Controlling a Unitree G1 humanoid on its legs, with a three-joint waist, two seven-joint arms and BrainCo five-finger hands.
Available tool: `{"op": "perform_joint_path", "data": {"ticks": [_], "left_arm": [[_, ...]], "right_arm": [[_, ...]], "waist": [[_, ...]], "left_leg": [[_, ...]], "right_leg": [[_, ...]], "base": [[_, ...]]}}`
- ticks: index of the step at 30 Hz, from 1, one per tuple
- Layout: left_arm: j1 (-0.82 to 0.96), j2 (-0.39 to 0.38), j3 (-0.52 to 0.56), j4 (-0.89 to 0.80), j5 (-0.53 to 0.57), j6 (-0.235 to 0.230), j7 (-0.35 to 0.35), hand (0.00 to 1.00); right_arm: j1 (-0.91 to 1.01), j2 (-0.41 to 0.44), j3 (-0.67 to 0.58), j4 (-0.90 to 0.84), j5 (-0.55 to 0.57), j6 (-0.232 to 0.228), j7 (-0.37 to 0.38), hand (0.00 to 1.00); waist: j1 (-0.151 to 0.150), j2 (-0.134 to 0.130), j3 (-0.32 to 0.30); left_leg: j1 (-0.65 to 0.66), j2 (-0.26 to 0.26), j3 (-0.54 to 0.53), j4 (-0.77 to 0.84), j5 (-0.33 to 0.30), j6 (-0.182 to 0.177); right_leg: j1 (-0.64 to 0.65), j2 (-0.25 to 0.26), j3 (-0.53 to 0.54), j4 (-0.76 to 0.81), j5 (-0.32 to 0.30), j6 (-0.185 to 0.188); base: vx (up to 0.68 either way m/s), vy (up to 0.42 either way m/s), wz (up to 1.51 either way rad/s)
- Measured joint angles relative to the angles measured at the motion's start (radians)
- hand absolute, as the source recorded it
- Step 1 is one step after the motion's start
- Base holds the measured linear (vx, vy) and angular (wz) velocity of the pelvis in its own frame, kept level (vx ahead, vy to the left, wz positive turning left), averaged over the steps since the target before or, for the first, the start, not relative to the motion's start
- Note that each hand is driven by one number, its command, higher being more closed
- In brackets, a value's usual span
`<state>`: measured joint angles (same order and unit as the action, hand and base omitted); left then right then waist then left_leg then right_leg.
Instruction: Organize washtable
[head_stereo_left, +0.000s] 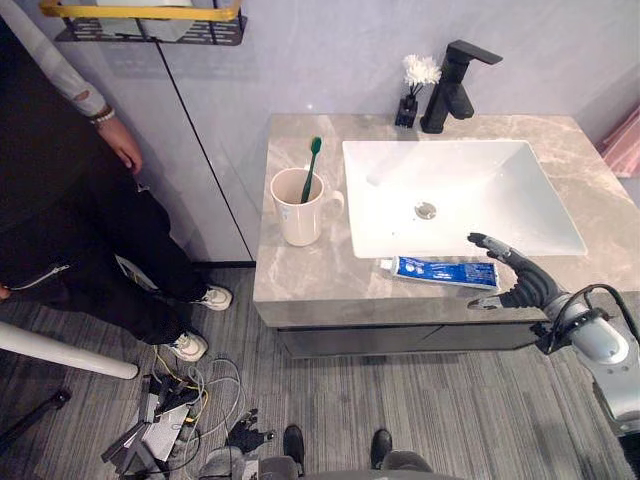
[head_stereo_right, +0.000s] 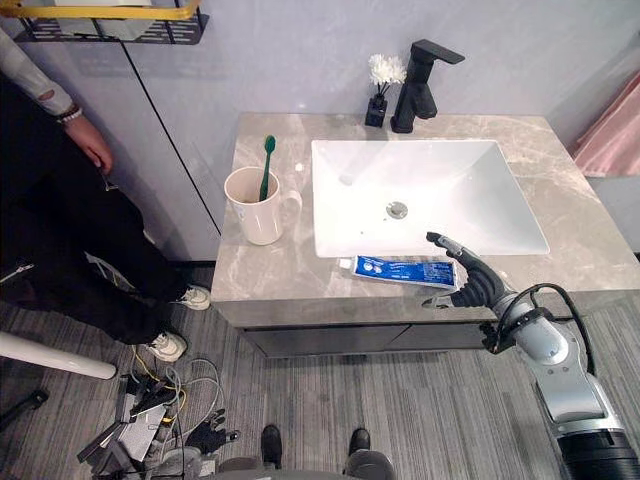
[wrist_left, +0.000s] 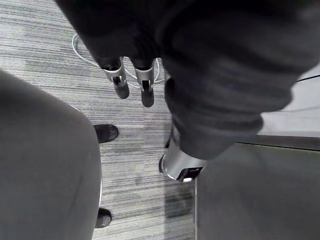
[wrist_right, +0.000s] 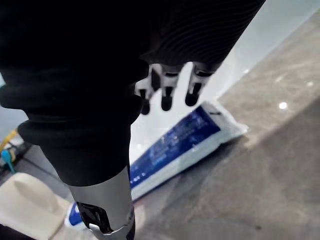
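A blue and white toothpaste tube (head_stereo_left: 438, 271) lies flat on the grey marble counter (head_stereo_left: 300, 275), along the front rim of the white sink (head_stereo_left: 520, 200). My right hand (head_stereo_left: 522, 283) hovers at the tube's right end, open, with fingers (wrist_right: 168, 95) spread above the tube (wrist_right: 175, 145) and holding nothing. A cream mug (head_stereo_left: 297, 210) with a green toothbrush (head_stereo_left: 312, 165) standing in it sits left of the sink. My left hand (wrist_left: 120, 83) hangs open low over the floor, away from the counter.
A black faucet (head_stereo_left: 452, 88) and a small black vase of white flowers (head_stereo_left: 412, 92) stand behind the sink. A person in dark clothes (head_stereo_left: 60, 210) stands to the left of the cabinet. A wire shelf (head_stereo_left: 150, 25) hangs on the wall at upper left.
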<state>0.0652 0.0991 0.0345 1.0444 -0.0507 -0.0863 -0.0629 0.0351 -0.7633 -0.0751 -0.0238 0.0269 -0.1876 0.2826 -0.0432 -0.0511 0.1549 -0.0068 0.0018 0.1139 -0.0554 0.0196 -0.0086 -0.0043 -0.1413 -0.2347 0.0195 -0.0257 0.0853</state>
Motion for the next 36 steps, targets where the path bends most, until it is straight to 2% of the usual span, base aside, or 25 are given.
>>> {"op": "perform_joint_path", "data": {"ticks": [20, 24, 33, 34, 36], "left_arm": [[-0.017, 0.003, -0.002, -0.026, -0.029, -0.012, 0.001, 0.0], [-0.02, 0.003, -0.002, -0.026, -0.03, -0.012, 0.001, 0.0], [-0.027, 0.006, -0.006, -0.026, -0.036, -0.014, 0.001, 0.0], [-0.027, 0.007, -0.007, -0.026, -0.04, -0.016, 0.001, 0.0], [-0.027, 0.011, -0.019, -0.026, -0.051, -0.02, 0.002, 0.0]], "right_arm": [[-0.051, -0.034, 0.009, 0.001, -0.004, -0.032, -0.039, 0.0], [-0.066, -0.075, 0.041, 0.001, -0.037, -0.034, -0.04, 0.0], [-0.077, -0.117, 0.087, 0.0, -0.036, -0.044, -0.035, 0.0], [-0.077, -0.117, 0.089, 0.0, -0.036, -0.044, -0.035, 1.0], [-0.079, -0.122, 0.092, -0.003, -0.036, -0.048, -0.035, 1.0]], "waist": [[0.001, 0.0, 0.064], [0.001, -0.001, 0.068], [0.006, -0.004, 0.077], [0.008, -0.005, 0.078], [0.008, -0.006, 0.079]], "left_leg": [[-0.065, 0.001, 0.001, 0.017, -0.001, 0.0], [-0.067, 0.0, -0.007, 0.019, -0.001, 0.0], [-0.075, 0.0, -0.027, 0.022, -0.001, 0.0], [-0.078, 0.0, -0.029, 0.022, -0.001, 0.0], [-0.082, 0.0, -0.033, 0.024, -0.001, 0.0]], "right_leg": [[-0.058, 0.0, 0.007, -0.001, 0.008, -0.002], [-0.056, 0.0, 0.002, -0.003, 0.008, -0.002], [-0.053, 0.0, -0.014, -0.002, 0.008, -0.002], [-0.053, 0.0, -0.015, -0.002, 0.008, -0.002], [-0.054, 0.0, -0.019, -0.002, 0.008, -0.002]], "base": [[0.0, 0.001, 0.0], [0.01, -0.001, 0.03], [-0.02, 0.003, 0.06], [-0.01, 0.001, 0.04], [0.0, 0.001, 0.06]]}}
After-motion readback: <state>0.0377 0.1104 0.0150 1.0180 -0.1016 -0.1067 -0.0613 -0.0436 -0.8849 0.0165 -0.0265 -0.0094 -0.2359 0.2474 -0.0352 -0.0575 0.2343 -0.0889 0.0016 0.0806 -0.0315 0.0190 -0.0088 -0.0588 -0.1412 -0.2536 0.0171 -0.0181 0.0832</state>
